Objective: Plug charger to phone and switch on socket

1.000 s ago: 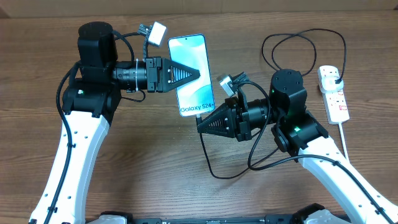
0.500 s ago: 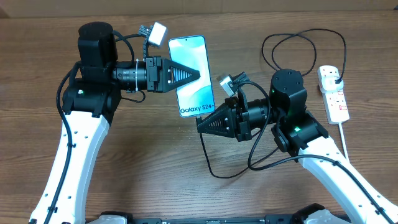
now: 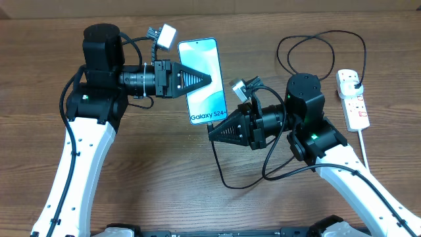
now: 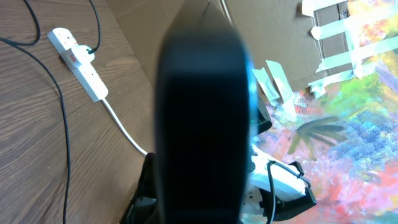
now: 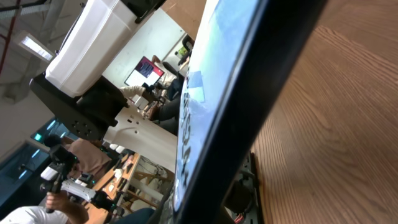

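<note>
The phone (image 3: 200, 66), light blue screen up with "Galaxy S24" text at its near end, is held above the table by my left gripper (image 3: 209, 78), which is shut on its left edge. Its dark back fills the middle of the left wrist view (image 4: 202, 112). My right gripper (image 3: 212, 131) is shut at the phone's near end, where the charger cable (image 3: 237, 187) starts. The phone's edge crosses the right wrist view (image 5: 249, 93); the connector tip is hidden. The cable loops over the table to a white plug (image 3: 356, 82) in the white socket strip (image 3: 355, 105).
The socket strip lies at the right edge of the table with its thick white cord (image 3: 364, 148) running toward me. It also shows in the left wrist view (image 4: 78, 59) with the black cable (image 4: 66, 155) beside it. Cable loops lie behind and under my right arm.
</note>
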